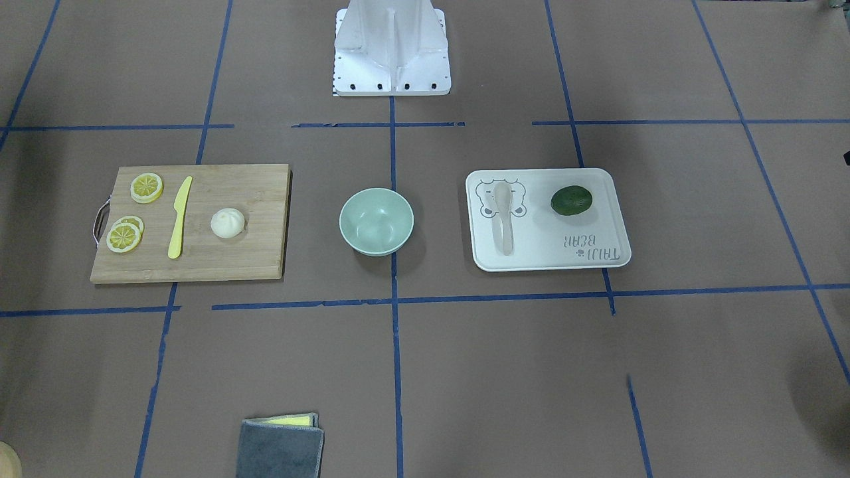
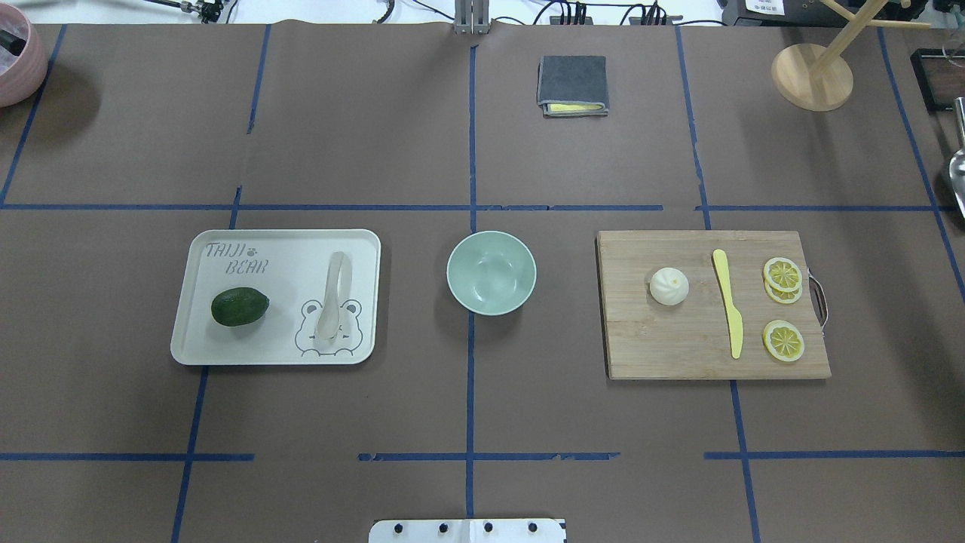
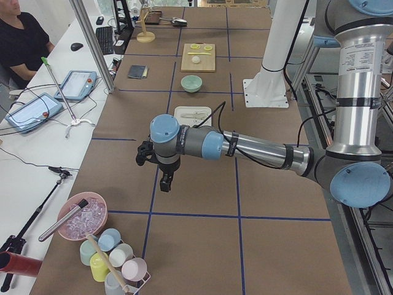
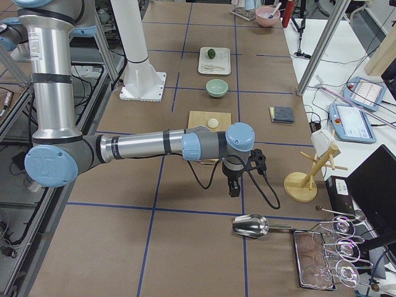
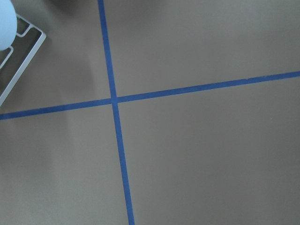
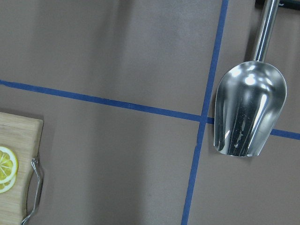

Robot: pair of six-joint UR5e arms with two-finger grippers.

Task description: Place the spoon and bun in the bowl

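The spoon (image 2: 334,296) and bun (image 2: 669,286) are not in the bowl (image 2: 491,273) yet. The left arm (image 3: 245,147) and right arm (image 4: 142,146) hang far away, and I cannot tell if their jaws are apart. Next, one arm must reach for the spoon or the bun.

A brown bench (image 6: 117,61) was seen from above, crossed by two strips of blue tape (image 6: 108,101). A shiny metal scoop (image 6: 248,110) lay at the upper right, its handle running off the top edge. At the lower left sat the corner of a wooden cutting board (image 6: 21,131) with stacked lemon slices (image 6: 5,166) and a metal handle (image 6: 35,187).
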